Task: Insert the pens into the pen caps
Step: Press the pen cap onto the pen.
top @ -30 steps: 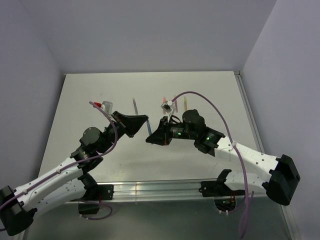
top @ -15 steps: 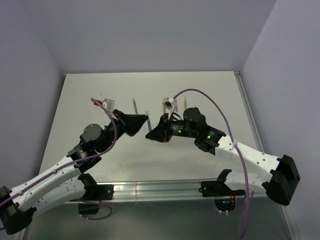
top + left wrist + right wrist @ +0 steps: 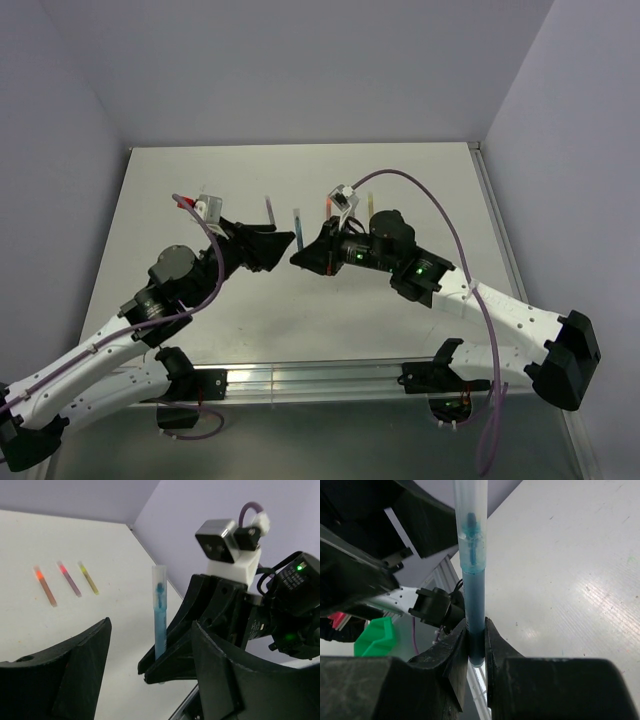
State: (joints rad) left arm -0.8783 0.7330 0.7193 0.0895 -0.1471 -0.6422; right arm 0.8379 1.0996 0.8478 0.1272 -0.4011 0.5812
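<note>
Place: we read this as a robotics lab test cell | Walls: we see bare pale lilac walls (image 3: 300, 70) boxing in a white counter (image 3: 420, 180) | Rig: a left arm (image 3: 110, 350) and a right arm (image 3: 500, 312), bolted to a metal rail (image 3: 300, 378) at the near edge | Wiring: a purple cable (image 3: 398, 173) loops to a small wrist camera (image 3: 217, 541)

Your bench (image 3: 570, 580): smooth white sheet, faintly glossy, finely scratched. Your pen cap (image 3: 470, 510) is frosted translucent plastic; the blue pen (image 3: 472, 605) smooth plastic. Your right end effector (image 3: 476, 645) is matt black plastic.
</note>
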